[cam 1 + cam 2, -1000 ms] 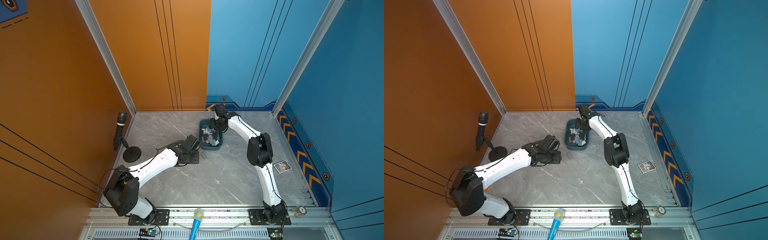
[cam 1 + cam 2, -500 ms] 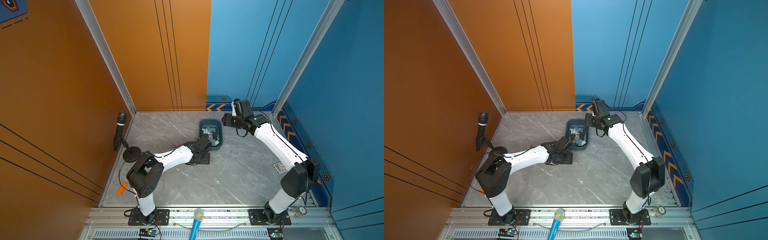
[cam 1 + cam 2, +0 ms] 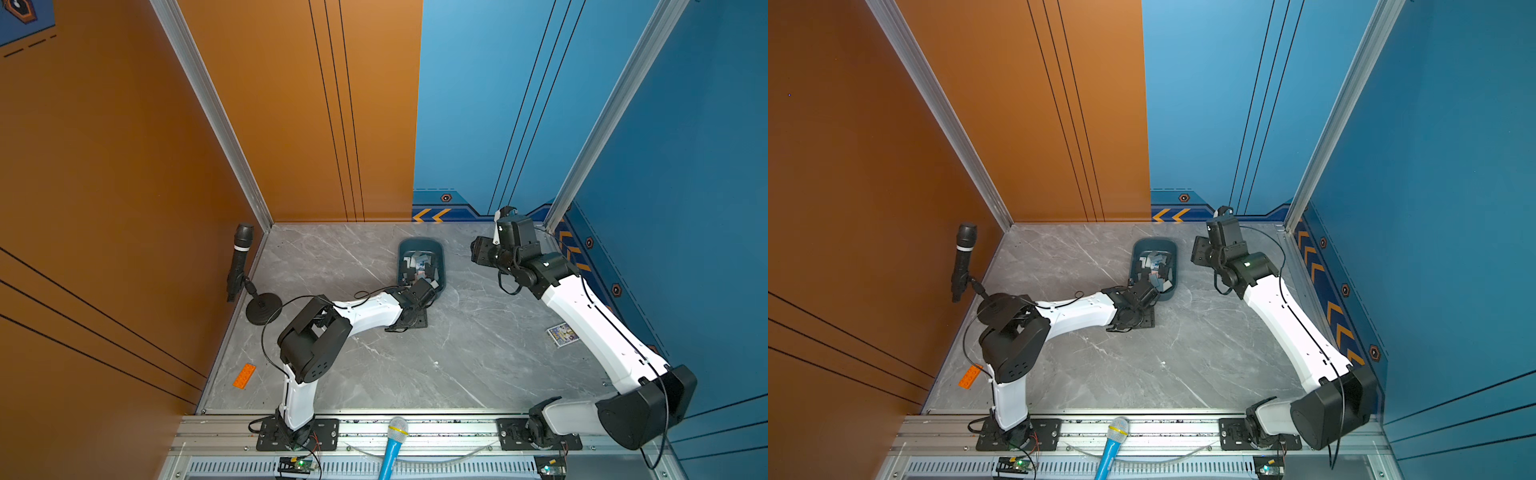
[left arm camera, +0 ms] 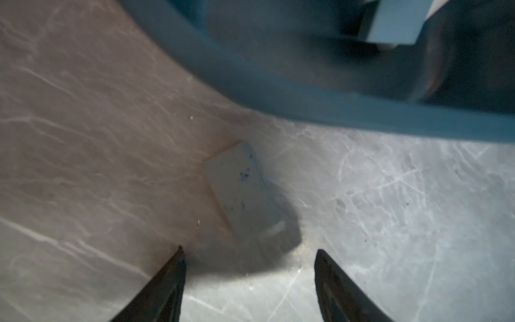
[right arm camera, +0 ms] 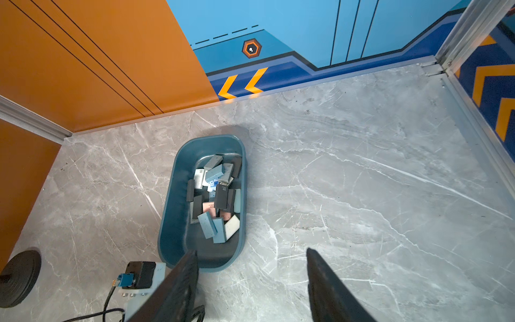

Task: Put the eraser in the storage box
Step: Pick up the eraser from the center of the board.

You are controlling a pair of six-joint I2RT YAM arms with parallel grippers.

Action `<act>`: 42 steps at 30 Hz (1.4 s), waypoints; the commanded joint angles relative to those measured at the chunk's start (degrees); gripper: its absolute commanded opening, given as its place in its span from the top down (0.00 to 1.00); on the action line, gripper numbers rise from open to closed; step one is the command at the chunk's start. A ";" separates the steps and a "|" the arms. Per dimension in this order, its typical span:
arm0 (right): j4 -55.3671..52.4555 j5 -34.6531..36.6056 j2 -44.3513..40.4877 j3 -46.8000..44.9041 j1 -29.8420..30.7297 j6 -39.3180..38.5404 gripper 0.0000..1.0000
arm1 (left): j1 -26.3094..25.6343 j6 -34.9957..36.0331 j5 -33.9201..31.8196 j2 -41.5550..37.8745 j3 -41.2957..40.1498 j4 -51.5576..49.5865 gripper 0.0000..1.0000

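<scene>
Pale flat rectangular rubber eraser (image 4: 245,192), flecked with blue specks, lies on the grey marble-patterned tabletop (image 4: 83,167). It is just outside the curved rim of the dark teal-blue plastic storage box (image 4: 278,97), not inside it. From my station I see the left gripper (image 4: 250,251) low over the table with its two black fingers spread wide. The eraser sits just ahead of the tips, in line with the gap, and nothing is gripped. In both top views the left wrist hides this spot, at the end of the storage box (image 3: 441,266) (image 3: 1177,266) nearest the arm bases. The right gripper (image 5: 250,251) hangs above the table beside the storage box (image 5: 172,209), jaws apart and empty. Inside the tub lies a jumble of erasers (image 5: 214,223) (blue, white, pink, black). One black sleeve (image 5: 224,195) reads "4B"; I cannot read the other printing.
</scene>
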 commanded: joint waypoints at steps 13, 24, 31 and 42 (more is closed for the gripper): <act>1.99 3.53 -6.49 -6.73 -0.97 2.52 0.37 | -0.08 -2.67 -8.11 6.37 7.48 -7.55 0.33; 1.46 3.82 -8.85 -9.46 -2.49 3.18 0.37 | 0.36 -0.11 -11.56 8.44 9.07 -13.61 0.43; 1.41 3.46 -9.30 -9.83 -2.96 3.48 0.37 | 0.63 1.70 -11.27 6.89 6.75 -13.53 0.57; 1.64 3.02 -9.36 -10.00 -3.02 3.75 0.37 | 2.26 4.85 -4.23 8.81 8.11 -12.38 0.60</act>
